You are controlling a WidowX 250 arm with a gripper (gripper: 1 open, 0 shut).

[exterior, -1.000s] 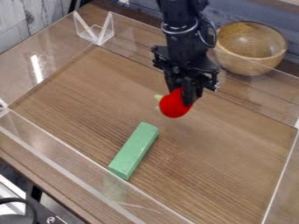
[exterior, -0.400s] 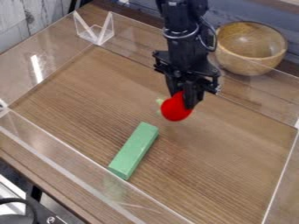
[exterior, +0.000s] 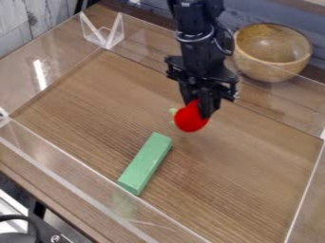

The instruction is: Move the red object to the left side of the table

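The red object (exterior: 191,118) is a small round bright-red toy with a bit of green at its left side, near the middle of the table (exterior: 102,104). My gripper (exterior: 200,106) points steeply down from above and its black fingers are shut on the toy's upper right part. The toy's top is hidden behind the fingers. Whether the toy rests on the wood or hangs just above it I cannot tell.
A flat light-green block (exterior: 146,162) lies diagonally in front of the toy, toward the near wall. A round wooden bowl (exterior: 272,50) stands at the back right. Low clear acrylic walls (exterior: 51,161) border the tabletop, with a small clear stand (exterior: 105,33) at the back left.
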